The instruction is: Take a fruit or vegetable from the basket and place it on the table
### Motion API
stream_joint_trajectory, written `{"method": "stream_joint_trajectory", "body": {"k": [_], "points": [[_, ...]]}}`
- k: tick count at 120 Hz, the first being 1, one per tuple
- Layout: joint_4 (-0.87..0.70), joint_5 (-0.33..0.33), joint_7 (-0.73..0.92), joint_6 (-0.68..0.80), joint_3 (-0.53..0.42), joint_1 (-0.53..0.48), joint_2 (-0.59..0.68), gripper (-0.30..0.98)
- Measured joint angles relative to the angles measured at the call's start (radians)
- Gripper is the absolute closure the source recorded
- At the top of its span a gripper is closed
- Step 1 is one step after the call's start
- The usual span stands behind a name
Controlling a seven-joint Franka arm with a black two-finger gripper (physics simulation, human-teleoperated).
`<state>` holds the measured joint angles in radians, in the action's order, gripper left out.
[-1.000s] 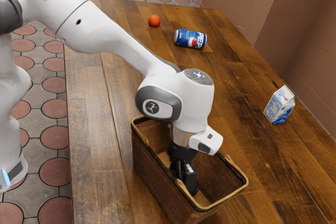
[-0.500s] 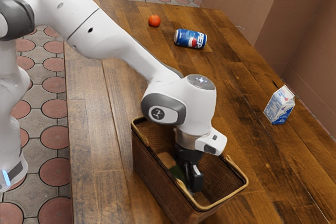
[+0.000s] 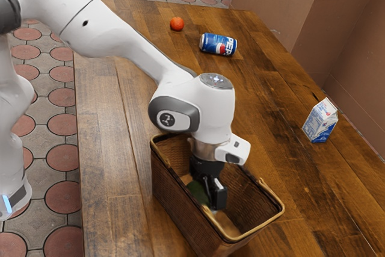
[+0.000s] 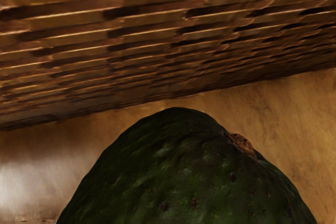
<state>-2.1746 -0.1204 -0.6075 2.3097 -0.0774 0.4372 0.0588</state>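
My gripper [image 3: 213, 191] reaches down inside the brown woven basket [image 3: 170, 201], and a dark green avocado [image 3: 197, 192] shows beside it on the exterior view's left. In the wrist view the avocado [image 4: 186, 174] is large at the lower edge, bumpy, with a brown stem end. It lies just under my hand or in its grasp; which of these cannot be told. Part of the avocado is hidden by the hand in the exterior view.
The basket's woven wall [image 4: 157, 40] rises close by the avocado. Outside the basket, a small orange-red fruit [image 3: 177, 24], a Pepsi can [image 3: 218, 44] on its side and a milk carton [image 3: 320, 122] are on the wooden table [image 3: 114, 148].
My hand first shifted toward the exterior view's right, then back toward its left inside the basket. More of the green avocado is visible now than one second ago.
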Motion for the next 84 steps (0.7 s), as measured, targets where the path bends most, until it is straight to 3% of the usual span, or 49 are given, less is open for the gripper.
{"method": "stream_joint_trajectory", "body": {"k": [56, 66, 84], "points": [[-0.005, 0.0, -0.086, -0.021, -0.001, 0.067, 0.217, 0.27], [0.041, 0.008, -0.115, -0.041, -0.002, 0.086, 0.259, 0.4], [0.235, 0.1, -0.183, -0.133, -0.004, 0.104, 0.264, 0.56]]}}
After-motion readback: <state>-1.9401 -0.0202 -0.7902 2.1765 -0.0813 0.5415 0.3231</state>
